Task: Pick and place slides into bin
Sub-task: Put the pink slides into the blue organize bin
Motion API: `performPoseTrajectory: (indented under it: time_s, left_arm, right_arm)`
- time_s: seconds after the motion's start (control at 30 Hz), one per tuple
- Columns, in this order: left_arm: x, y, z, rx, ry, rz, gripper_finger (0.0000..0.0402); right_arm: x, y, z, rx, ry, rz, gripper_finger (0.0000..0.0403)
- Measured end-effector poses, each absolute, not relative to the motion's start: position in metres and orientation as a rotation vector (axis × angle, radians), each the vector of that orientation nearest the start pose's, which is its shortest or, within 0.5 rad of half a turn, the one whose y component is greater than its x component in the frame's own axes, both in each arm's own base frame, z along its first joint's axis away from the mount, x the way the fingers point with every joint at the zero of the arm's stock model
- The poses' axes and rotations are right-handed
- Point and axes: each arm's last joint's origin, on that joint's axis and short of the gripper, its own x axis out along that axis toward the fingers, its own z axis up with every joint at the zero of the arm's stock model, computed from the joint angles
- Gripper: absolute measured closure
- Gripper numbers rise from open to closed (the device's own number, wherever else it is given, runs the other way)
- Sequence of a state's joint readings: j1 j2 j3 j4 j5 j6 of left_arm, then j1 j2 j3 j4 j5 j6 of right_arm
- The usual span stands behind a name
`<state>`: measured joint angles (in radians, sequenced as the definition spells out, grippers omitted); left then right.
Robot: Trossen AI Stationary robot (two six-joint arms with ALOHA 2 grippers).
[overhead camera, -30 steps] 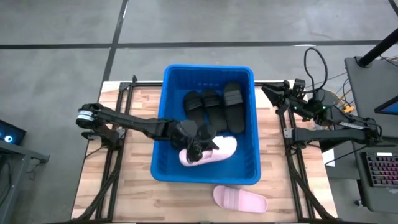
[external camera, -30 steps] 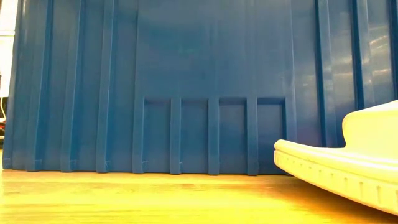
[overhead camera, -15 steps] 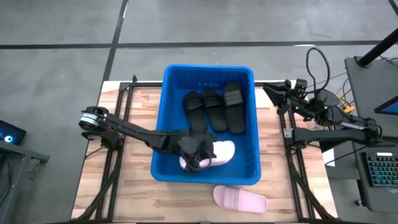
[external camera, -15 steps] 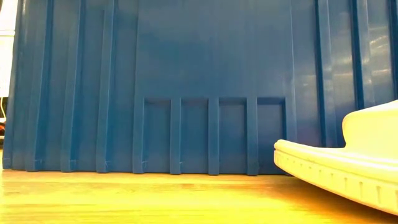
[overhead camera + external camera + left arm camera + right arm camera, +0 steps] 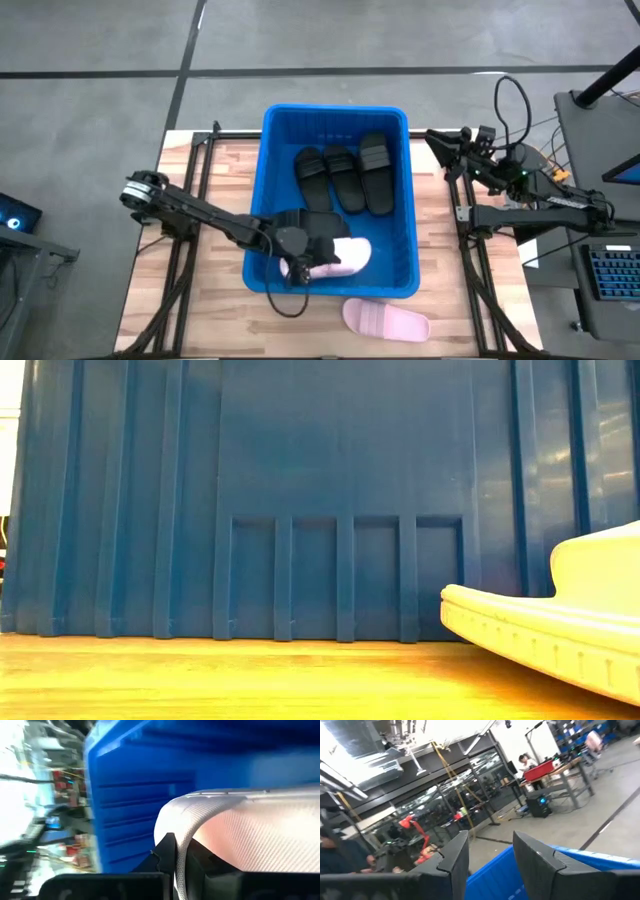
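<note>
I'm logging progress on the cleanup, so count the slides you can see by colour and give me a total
Black slides: 4 — three side by side at the far end of the blue bin, one partly under the left gripper.
Pale pink slides: 2 — one inside the bin, clamped by the left gripper; one on the table in front of the bin.
Total: 6 slides visible.

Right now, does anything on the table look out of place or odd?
One pale pink slide lies on the table outside the bin, just past its near wall. The left gripper holds the other pink slide inside the bin, near four black slides. The right gripper waits beside the bin.
</note>
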<state>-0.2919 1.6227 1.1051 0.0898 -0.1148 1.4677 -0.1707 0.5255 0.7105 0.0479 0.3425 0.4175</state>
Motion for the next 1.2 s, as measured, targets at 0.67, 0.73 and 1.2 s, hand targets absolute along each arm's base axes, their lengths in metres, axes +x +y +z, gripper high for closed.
performPoseTrajectory:
  time_s: [0.67, 0.73, 1.2]
  left_arm:
    - [0.309, -0.101, 0.196, 1.527, 0.248, -0.649, 0.0401]
    - [0.309, -0.101, 0.196, 1.520, 0.242, -0.645, 0.0401]
    - [0.309, -0.098, 0.195, 1.359, 0.294, -0.623, 0.0372]
  right_arm:
    - [0.108, -0.032, 0.365, 0.379, -0.379, -0.571, 0.0267]
    - [0.108, -0.032, 0.366, 0.375, -0.388, -0.575, 0.0267]
    - [0.107, -0.032, 0.366, 0.368, -0.391, -0.589, 0.0269]
